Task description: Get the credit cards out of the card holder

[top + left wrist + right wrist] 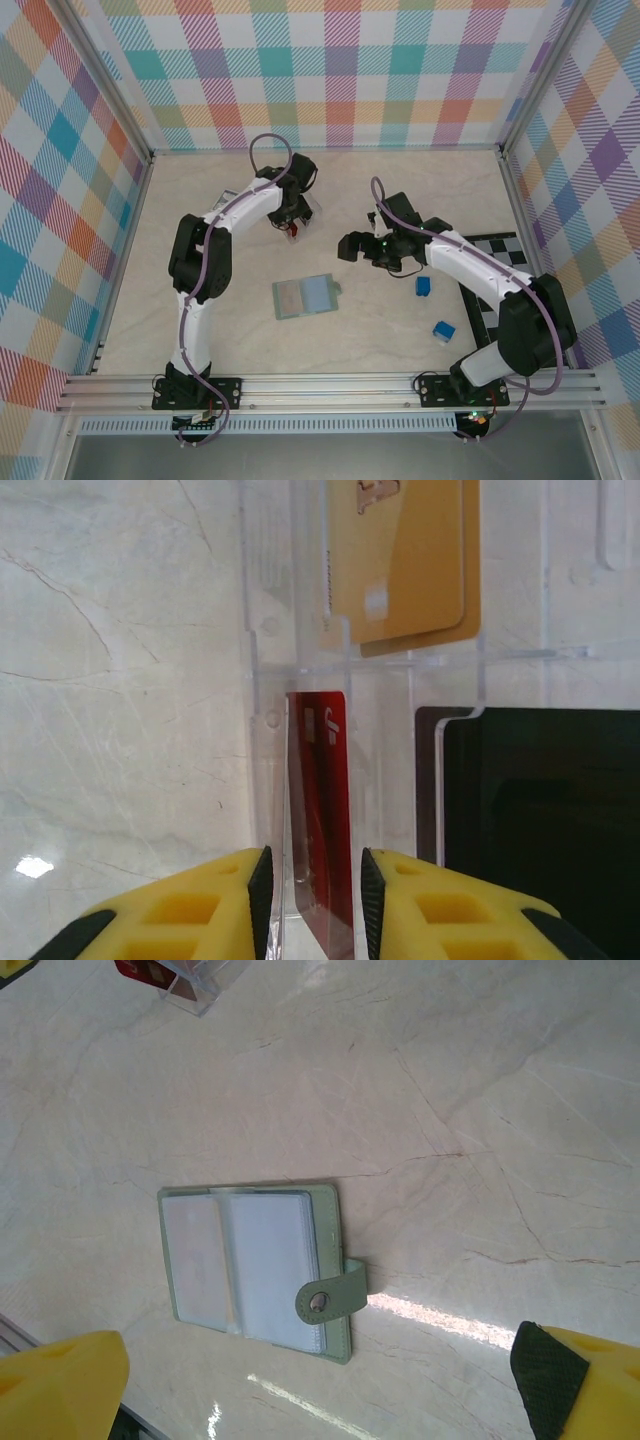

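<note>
My left claw [315, 900] hangs over the clear tray [380, 662] at the far side of the table [420, 185]. Its yellow pads [262, 885] stand a little apart on either side of the red card [318, 820], which leans on edge in its compartment. I see a sliver of gap at each face, so I judge those jaws loose and not pinching. Two tan cards [400, 560] lie flat in the compartment beyond, and a dark card [540, 820] fills the one to the right (that one is none of my business). My right claw [350, 247] is spread as wide as it goes and holds nothing, hovering over bare table near the middle. The card holder [305, 296] lies flat and open on the table between the two arms, closer to the bases than either claw. From my right claw it sits toward the near edge and a little to the left. From my left claw it is almost straight back toward the base. In the right wrist view the card holder [255, 1265] lies ahead of the spread fingers, pale pockets up. Its snap tab [335, 1295] sticks out of one short side, and its spine runs nearly square to the line between my fingertips. I cannot tell whether any pocket still hides a card. If one does, my right claw looks the nearer and freer one to reach it, and it would need to turn so the jaws meet a card's thin edge.
</note>
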### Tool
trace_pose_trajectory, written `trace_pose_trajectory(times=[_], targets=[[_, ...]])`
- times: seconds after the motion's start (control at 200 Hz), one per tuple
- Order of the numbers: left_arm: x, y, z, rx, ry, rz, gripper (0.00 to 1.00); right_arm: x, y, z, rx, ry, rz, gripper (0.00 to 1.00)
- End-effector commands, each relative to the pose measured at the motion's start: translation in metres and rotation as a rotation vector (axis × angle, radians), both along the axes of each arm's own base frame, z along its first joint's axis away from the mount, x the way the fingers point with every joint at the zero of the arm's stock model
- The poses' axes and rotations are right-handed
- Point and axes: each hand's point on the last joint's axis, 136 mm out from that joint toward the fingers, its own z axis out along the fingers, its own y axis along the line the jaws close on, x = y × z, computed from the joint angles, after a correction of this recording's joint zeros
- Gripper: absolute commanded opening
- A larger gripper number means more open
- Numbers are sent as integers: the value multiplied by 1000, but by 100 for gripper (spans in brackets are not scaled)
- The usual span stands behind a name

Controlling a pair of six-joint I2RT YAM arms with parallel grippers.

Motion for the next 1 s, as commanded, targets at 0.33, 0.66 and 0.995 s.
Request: trace_pose_trajectory(times=[0.33,0.66,0.995], targets=[[-29,11,87,-199,-123,-128,43,-9,4,4,-12,0,19,100],[-125,64,59,-305,-9,-103,65,-33,72,-13,-59,48,183,86],[-187,127,17,-288,52,77,86,-56,124,-54,-352,25,325,79]])
